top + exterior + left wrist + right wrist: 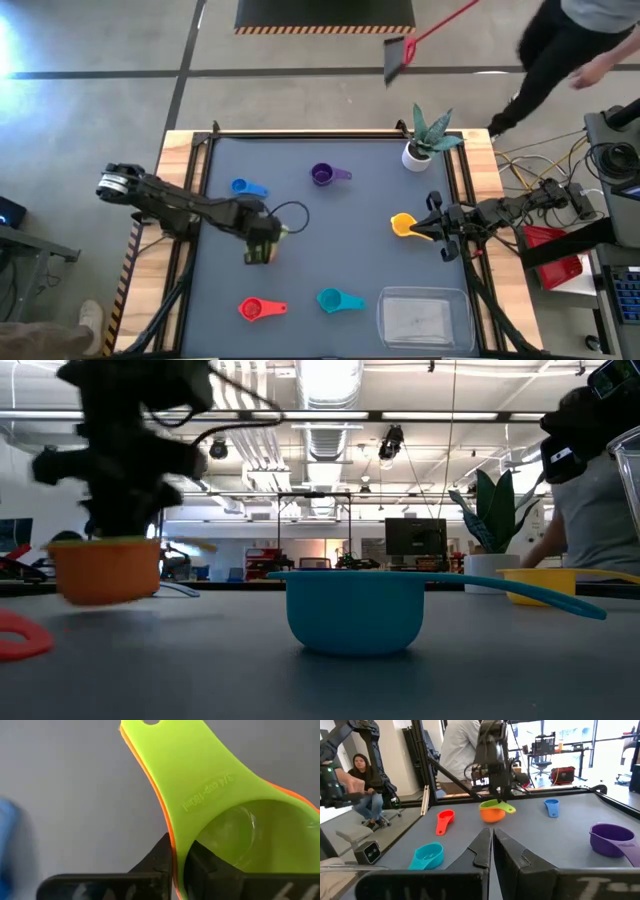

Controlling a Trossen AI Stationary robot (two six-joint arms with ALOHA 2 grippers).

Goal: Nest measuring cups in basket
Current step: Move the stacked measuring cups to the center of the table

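I see left gripper (265,243) clamped on rims of nested green cup (235,820) and orange cup (491,815). Right gripper (432,229) closed, empty, yellow cup (403,225) just beside it.

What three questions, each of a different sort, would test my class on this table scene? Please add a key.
1. True or false: a cup already lies in the basket.
2. Which cup sits nested inside the orange cup, with the left gripper shut on their walls? A blue, B green, C purple.
3. Fill in: the cup lying closest to the shut right gripper is the ___ one.

Key
1. False: the basket holds nothing.
2. B: the green cup.
3. Yellow: the yellow cup lies just off its fingertips.
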